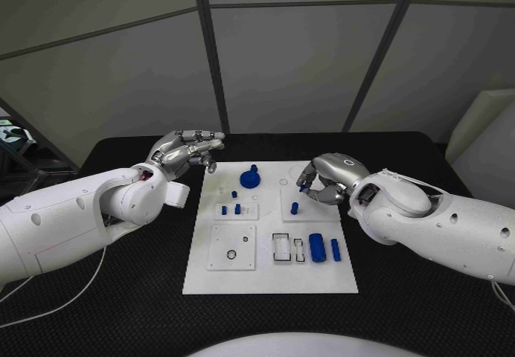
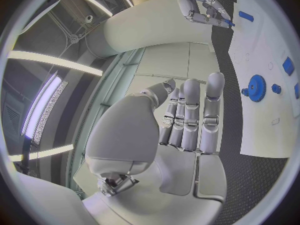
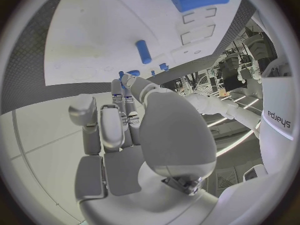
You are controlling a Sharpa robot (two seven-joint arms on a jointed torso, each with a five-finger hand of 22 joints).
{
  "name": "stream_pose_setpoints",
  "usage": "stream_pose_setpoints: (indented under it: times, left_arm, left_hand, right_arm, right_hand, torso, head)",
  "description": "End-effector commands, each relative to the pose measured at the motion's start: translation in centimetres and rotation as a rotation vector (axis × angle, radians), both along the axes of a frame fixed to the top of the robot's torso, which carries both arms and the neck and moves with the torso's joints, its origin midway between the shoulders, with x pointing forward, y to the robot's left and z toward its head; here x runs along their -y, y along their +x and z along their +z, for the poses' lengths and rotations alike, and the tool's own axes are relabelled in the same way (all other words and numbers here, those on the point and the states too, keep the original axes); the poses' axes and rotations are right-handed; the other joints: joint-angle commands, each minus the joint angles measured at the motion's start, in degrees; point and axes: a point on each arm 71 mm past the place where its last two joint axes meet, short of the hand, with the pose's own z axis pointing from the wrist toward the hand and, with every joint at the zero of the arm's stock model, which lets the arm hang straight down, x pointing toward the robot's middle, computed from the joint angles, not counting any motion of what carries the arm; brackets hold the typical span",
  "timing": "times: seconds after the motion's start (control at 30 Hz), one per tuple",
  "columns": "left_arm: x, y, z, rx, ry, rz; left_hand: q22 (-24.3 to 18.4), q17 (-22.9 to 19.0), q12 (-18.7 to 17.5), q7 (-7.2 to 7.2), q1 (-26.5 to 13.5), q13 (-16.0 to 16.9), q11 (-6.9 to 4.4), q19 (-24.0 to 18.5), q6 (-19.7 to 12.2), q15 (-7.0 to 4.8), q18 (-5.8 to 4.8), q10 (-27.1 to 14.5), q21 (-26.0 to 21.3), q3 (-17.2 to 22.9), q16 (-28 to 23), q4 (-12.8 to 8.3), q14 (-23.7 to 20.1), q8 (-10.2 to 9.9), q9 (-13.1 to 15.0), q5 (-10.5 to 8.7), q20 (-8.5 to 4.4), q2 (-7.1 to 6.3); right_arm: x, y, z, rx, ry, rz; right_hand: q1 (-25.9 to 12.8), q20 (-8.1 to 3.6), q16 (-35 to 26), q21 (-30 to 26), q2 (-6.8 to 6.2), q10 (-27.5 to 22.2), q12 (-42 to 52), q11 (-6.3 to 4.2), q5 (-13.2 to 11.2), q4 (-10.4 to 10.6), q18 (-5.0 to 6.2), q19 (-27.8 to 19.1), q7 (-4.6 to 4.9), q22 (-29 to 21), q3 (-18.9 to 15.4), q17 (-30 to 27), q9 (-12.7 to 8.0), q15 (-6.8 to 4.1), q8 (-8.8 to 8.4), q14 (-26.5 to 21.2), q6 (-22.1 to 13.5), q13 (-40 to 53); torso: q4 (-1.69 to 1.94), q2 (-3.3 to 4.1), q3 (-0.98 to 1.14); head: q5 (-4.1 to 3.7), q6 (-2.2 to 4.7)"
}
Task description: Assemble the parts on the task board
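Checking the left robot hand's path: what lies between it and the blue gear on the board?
Nothing but bare white board, as the head view shows, between the left robot hand and the gear.

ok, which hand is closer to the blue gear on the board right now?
Left, narrowly. The left hand hovers just off the task board's far-left edge beside the blue gear, holding nothing. The right hand sits further off, over the board's right side.

Glossy white rounded arms (thin pale cables trailing) end in silver left hand (image 1: 184,152) and right hand (image 1: 327,178).
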Motion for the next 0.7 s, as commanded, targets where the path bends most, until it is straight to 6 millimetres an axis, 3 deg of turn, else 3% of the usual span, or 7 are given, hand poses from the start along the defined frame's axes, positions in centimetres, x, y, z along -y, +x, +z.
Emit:
stream_pose_setpoints:
  times: [0.03, 0.2, 0.37, 0.5, 0.7]
  left_arm:
    - [0.2, 0.1, 0.1, 0.005, -0.003, -0.011]
    - [0.4, 0.3, 0.0, 0.001, -0.003, -0.014]
    - [0.8, 0.6, -0.1, -0.002, -0.002, -0.015]
    - [1.0, 0.7, -0.1, -0.002, -0.002, -0.015]
    - [1.3, 0.9, -0.1, -0.009, 0.004, -0.011]
  left_hand:
    - [0.0, -0.1, 0.0, 0.30, 0.2, -0.1, 0.24, -0.4, -0.3, 0.19, 2.53, 0.0, -0.3, -0.3, -0.2, -0.1, -0.4, -0.1, -0.1, -0.16, 0.01, -0.06]
    - [-0.2, -0.2, 0.0, 0.34, 0.2, -0.1, 0.28, -0.6, -0.3, 0.23, 2.57, -0.1, -0.7, -0.4, -0.3, 0.0, -0.5, -0.1, -0.1, -0.15, 0.06, 0.08]
    - [-0.5, -0.6, 0.0, 0.39, -0.5, -0.2, 0.37, -0.8, -0.4, 0.37, 2.59, -0.2, -1.1, -1.1, -0.3, 0.4, -0.6, -0.1, -0.1, -0.22, 0.21, 0.03]
    - [-0.6, -0.7, 0.0, 0.39, -0.5, -0.2, 0.37, -0.8, -0.5, 0.37, 2.60, -0.2, -1.2, -1.2, -0.3, 0.5, -0.6, 0.0, -0.1, -0.22, 0.23, 0.02]
    - [-0.8, -0.9, 0.0, 0.38, -0.9, -0.2, 0.37, -0.9, -0.5, 0.40, 2.64, -0.2, -1.6, -1.6, -0.3, 0.8, -0.6, 0.0, -0.1, -0.22, 0.31, 0.09]
  right_arm:
    - [-1.3, -0.9, 0.8, 0.013, 0.071, 0.044]
    - [-3.5, -1.7, 1.1, -0.011, 0.094, 0.101]
    - [-6.0, -2.2, 0.9, -0.032, 0.111, 0.173]
    - [-7.8, -2.9, 0.1, -0.062, 0.114, 0.223]
    - [-9.4, -3.6, -1.4, -0.105, 0.106, 0.266]
  right_hand:
    - [-0.6, -0.14, 0.4, 0.3, -0.21, 0.2, -0.4, 0.23, 0.5, 0.2, -0.75, 0.4, 0.00, 0.1, 0.2, 0.2, 0.0, -0.49, -0.15, 2.5, 0.2, -0.1]
    - [-0.7, -0.14, 0.5, 0.3, -0.23, 0.1, -0.5, 0.25, 0.5, 0.2, -0.75, 0.4, 0.03, 0.1, 0.2, 0.2, 0.0, -0.47, -0.20, 2.5, 0.1, -0.1]
    - [-0.8, -0.12, 0.6, 0.3, -0.10, 0.1, -0.6, 0.29, 0.5, 0.2, -0.77, 0.4, 0.05, 0.2, 0.2, 0.3, 0.0, -0.44, -0.28, 2.5, 0.1, -0.1]
    - [-0.8, -0.12, 0.6, 0.3, 0.00, 0.0, -0.6, 0.29, 0.5, 0.2, -0.76, 0.4, 0.06, 0.2, 0.3, 0.3, 0.0, -0.43, -0.33, 2.5, 0.0, -0.1]
    - [-0.8, -0.11, 0.5, 0.3, 0.07, 0.0, -0.7, 0.31, 0.5, 0.2, -0.74, 0.3, 0.08, 0.1, 0.4, 0.1, 0.0, -0.42, -0.37, 2.5, 0.0, -0.1]
  torso:
    - [0.11, 0.00, 0.01]
    - [0.36, -0.03, -0.16]
    - [0.72, -0.08, -0.38]
    - [0.63, -0.02, -0.34]
    - [0.70, -0.02, -0.43]
  head:
    - [0.26, 0.09]
    - [0.67, -0.14]
    - [1.61, -0.39]
    - [2.82, -0.89]
    - [3.44, -1.27]
